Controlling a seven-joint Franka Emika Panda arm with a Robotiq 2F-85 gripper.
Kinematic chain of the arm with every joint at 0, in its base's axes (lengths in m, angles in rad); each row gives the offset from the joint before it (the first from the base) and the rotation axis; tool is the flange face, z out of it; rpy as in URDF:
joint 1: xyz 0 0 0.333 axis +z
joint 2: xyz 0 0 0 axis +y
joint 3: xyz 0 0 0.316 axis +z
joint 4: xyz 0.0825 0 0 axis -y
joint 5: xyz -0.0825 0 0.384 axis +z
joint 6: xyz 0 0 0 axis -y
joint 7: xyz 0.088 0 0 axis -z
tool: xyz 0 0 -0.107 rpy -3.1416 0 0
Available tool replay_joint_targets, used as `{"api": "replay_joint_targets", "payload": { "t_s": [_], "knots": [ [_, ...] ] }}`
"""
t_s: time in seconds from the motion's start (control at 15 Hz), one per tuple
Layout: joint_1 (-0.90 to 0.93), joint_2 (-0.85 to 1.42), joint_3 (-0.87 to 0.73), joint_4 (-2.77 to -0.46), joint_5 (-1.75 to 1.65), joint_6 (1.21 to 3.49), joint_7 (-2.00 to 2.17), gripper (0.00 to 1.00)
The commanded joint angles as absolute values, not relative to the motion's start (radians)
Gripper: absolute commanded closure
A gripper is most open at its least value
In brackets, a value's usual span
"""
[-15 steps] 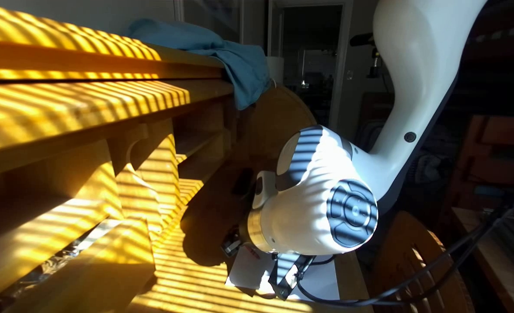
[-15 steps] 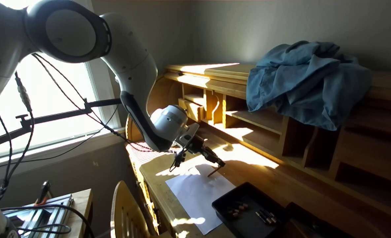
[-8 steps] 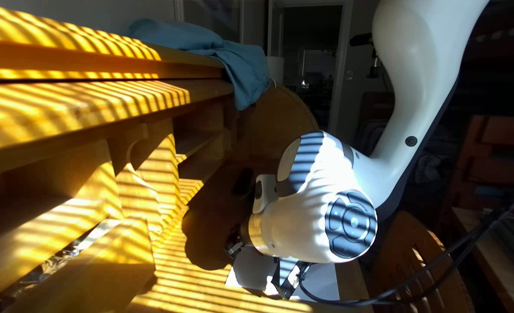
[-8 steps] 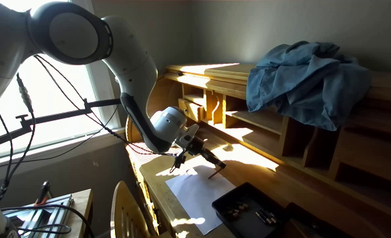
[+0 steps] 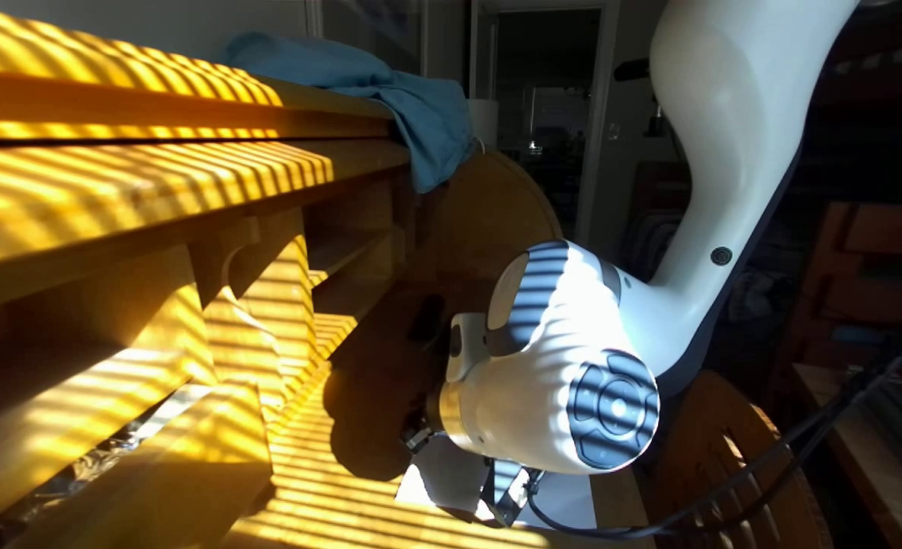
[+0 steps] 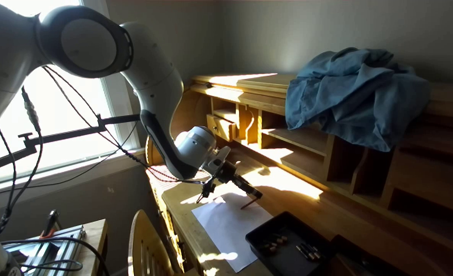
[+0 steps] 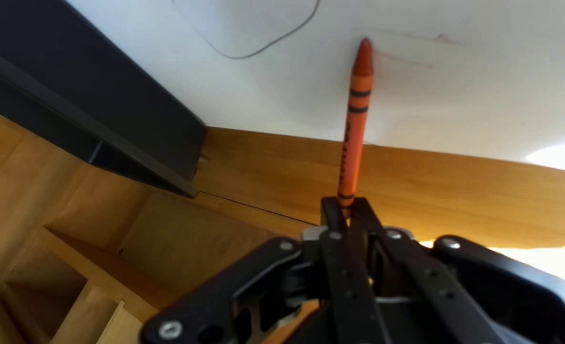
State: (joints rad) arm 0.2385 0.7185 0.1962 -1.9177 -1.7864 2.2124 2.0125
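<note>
One red-orange crayon (image 7: 356, 129), pinched at its blunt end by your tool (image 7: 345, 208), which is closed down tight on it. In the wrist view you see it run from below center up to a pointed tip near the top, over white paper (image 7: 478, 100). In an exterior view it slants down and left from the tool, mid-frame. Tip is at or just above the sheet; you can't tell contact. Also on the sheet for you: a dark curved line (image 7: 244, 58) at the top of the wrist view, faint reddish strokes (image 7: 404, 60) just right of the tip.

Your paper lies on the wooden tabletop (image 6: 306, 207). Black tray (image 6: 283, 260) sits against or just beside it, bottom of the frame right of center; same tray's dark side fills the upper left of your wrist view. Inside it you get pinkish pieces (image 6: 280, 240) and dark sticks (image 6: 306, 251), too small to identify. Blue cloth (image 6: 349, 96) drapes over the shelf unit (image 6: 299, 140), upper right. Small drawer (image 6: 220, 127) pulled out, a bit above center. Chair (image 6: 140, 230) lower left of center, bright window (image 6: 65, 151) behind your arm (image 6: 153, 73) at left.
</note>
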Motion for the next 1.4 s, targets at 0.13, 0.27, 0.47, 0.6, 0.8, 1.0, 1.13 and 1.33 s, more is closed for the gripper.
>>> {"api": "replay_joint_targets", "payload": {
  "t_s": [0.13,0.27,0.47,0.6,0.8,1.0,1.13,1.33],
  "knots": [
    [0.234,0.734,0.205,-1.908,-1.774,2.179,1.994,0.98],
    [0.23,0.726,0.206,-1.913,-1.775,2.181,1.995,0.98],
    [0.23,0.712,0.214,-1.919,-1.777,2.193,1.999,0.98],
    [0.222,0.696,0.228,-1.926,-1.776,2.229,1.995,0.98],
    [0.222,0.678,0.248,-1.938,-1.772,2.269,1.999,0.98],
    [0.222,0.668,0.255,-1.947,-1.763,2.289,1.998,0.98],
    [0.22,0.659,0.255,-1.957,-1.757,2.3,1.995,0.98],
    [0.218,0.646,0.253,-1.975,-1.745,2.297,1.988,0.98]
  ]
}}
